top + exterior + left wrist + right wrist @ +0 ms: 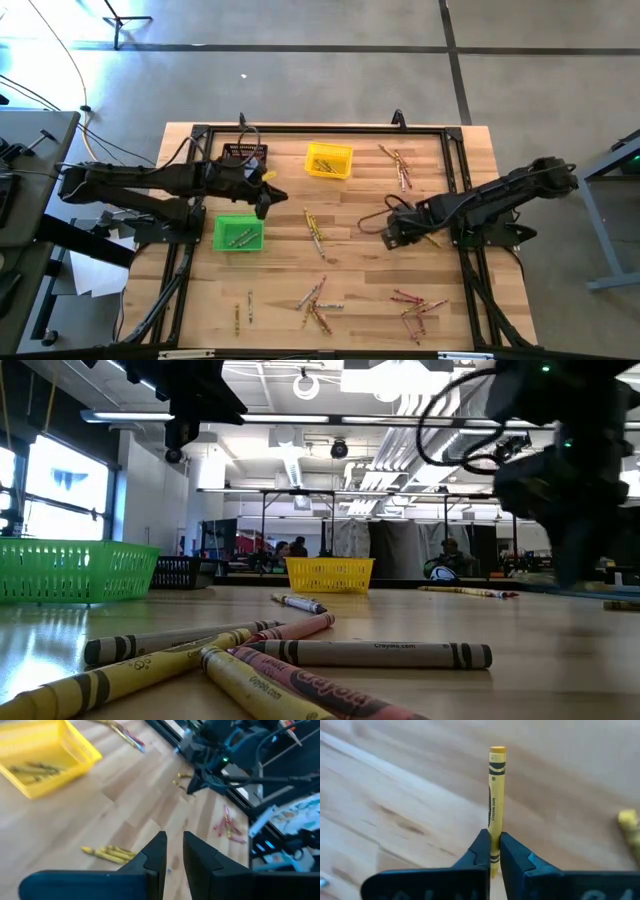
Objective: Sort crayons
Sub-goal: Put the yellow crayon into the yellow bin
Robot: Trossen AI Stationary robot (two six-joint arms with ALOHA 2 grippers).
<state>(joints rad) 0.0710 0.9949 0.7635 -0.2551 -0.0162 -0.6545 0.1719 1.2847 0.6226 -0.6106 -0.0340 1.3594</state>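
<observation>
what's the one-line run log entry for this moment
task: sort crayons | right gripper: fingers shut on yellow crayon, right of table centre | left gripper: holds nothing, above table between black bin and green bin

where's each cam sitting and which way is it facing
High view: overhead, straight down on the table; both arms show.
Low view: tabletop height, level across crayons toward the room; arms blurred above.
Left wrist view: over the left hand, toward the yellow bin.
Right wrist view: over the right hand, shut on a yellow crayon.
Shared: high and left wrist views both show the yellow bin.
</observation>
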